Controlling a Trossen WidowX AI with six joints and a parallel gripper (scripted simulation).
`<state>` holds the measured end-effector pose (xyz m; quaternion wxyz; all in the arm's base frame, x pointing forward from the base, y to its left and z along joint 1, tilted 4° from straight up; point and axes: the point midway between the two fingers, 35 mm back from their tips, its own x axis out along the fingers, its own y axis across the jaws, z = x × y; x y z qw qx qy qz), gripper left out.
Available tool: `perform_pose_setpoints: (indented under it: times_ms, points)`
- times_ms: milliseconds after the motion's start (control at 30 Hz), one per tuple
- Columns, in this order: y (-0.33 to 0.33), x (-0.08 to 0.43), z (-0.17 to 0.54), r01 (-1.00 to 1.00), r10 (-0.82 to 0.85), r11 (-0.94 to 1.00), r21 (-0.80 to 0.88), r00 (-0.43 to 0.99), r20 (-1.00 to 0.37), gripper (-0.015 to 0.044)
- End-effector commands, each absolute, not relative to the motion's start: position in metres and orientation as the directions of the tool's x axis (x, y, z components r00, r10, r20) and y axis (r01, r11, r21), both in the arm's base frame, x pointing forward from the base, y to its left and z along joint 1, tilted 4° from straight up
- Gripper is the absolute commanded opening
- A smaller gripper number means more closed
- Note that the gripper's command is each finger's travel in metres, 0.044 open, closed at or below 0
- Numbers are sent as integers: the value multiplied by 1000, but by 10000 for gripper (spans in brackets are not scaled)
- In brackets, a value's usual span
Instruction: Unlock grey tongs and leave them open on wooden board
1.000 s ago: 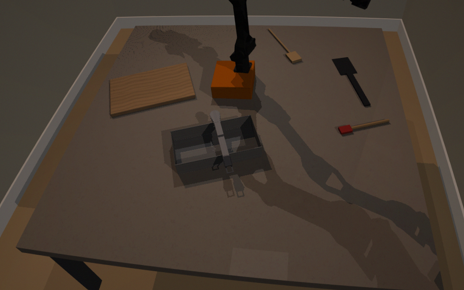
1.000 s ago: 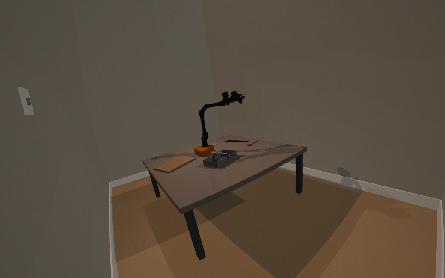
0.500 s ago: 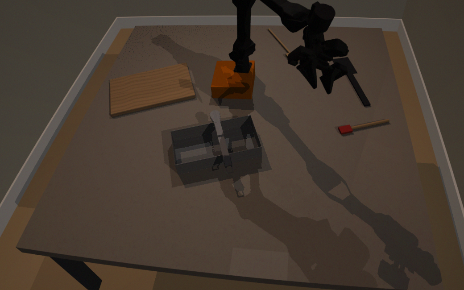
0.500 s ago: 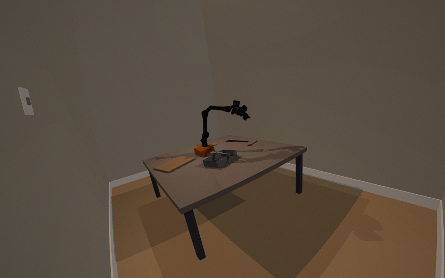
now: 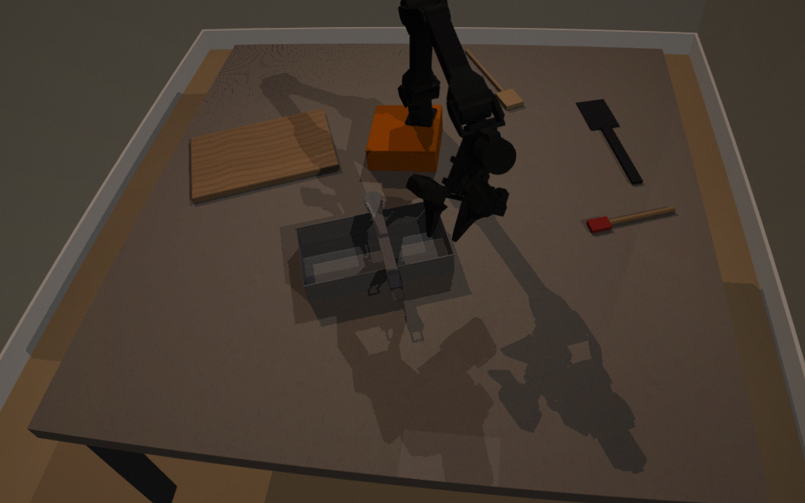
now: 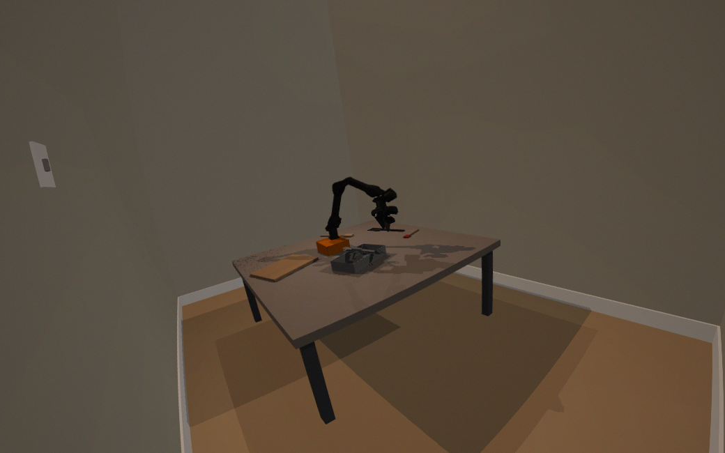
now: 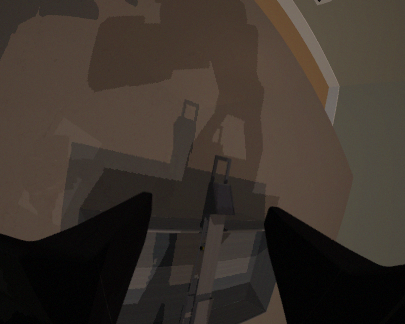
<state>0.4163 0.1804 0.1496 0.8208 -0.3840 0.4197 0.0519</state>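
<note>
The grey tongs (image 5: 387,249) (image 6: 363,250) (image 7: 212,260) lie closed across the roasting tin (image 5: 433,272) (image 6: 346,265) (image 7: 176,231). Their scalloped tips point toward the orange block; the dark hinge end with its pull ring sticks out over the opposite wall. My gripper (image 5: 443,237) (image 6: 387,228) (image 7: 210,209) is open and empty, pointing down above the tin. In the wrist view the tongs run between the two black fingers, seen below them; the fingers do not touch them. The wooden board (image 5: 255,155) (image 6: 284,268) lies flat on the table with nothing on it.
The orange block (image 5: 402,137) (image 6: 332,245) under the arm's base stands right of the board and beyond the tin in the top view. A black spatula (image 5: 621,155), a red-headed brush (image 5: 599,224) and a small wooden spatula (image 5: 509,98) lie on the right side of the table in the top view.
</note>
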Motion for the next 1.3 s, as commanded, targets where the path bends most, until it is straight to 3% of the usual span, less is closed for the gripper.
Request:
perform_pose_setpoints:
  times_ms: [0,133,1267]
  points:
    - [122,406,107,-394,-379,730,-558,446,-811,260]
    - [90,395,89,-377,-444,749,-545,325,-835,260]
    - [68,405,67,-376,-445,749,-546,325,-835,260]
